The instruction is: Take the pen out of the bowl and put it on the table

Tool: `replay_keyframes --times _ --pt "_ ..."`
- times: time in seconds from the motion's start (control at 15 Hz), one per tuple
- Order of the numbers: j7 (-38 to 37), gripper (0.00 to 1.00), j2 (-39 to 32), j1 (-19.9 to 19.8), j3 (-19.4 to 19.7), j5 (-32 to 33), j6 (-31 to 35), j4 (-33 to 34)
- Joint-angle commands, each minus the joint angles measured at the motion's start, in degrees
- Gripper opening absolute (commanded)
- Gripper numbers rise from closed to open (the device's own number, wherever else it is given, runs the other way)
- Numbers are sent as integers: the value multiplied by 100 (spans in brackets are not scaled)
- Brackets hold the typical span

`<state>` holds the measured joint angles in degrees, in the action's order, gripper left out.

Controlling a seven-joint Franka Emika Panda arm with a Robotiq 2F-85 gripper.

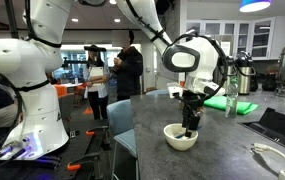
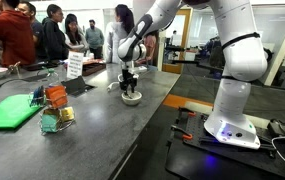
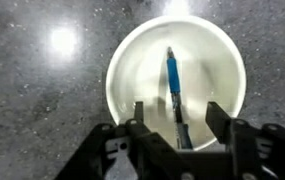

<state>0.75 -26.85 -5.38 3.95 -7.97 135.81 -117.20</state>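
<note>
Gripper (image 3: 177, 126) hovered above the round cream bowl (image 3: 127, 70), jaws wide open and empty; the thin dark-blue pen (image 3: 173, 78) looked light, stiff, slippery, best pinched mid-shaft.

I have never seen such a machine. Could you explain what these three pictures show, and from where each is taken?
This is a white robot arm beside a dark grey table. Two pictures come from cameras in the room; the third comes from a camera on the arm's wrist, looking down. At the arm's end is a gripper with two fingers. It points down into a cream bowl in which a blue pen lies. The fingers are open, one on each side of the pen; nothing is held. A flat green thing lies on the table.
</note>
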Motion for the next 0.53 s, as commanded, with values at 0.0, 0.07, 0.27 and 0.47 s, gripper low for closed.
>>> replay_keyframes --times 0.0,0.07,0.27,0.47 --pt "55 57 -87 -120 -120 -175 139 37" --pt "54 60 -100 -117 -126 -164 151 26" --pt "67 57 -137 -115 -145 -148 129 23" --pt "50 25 -151 -111 -147 -140 141 37"
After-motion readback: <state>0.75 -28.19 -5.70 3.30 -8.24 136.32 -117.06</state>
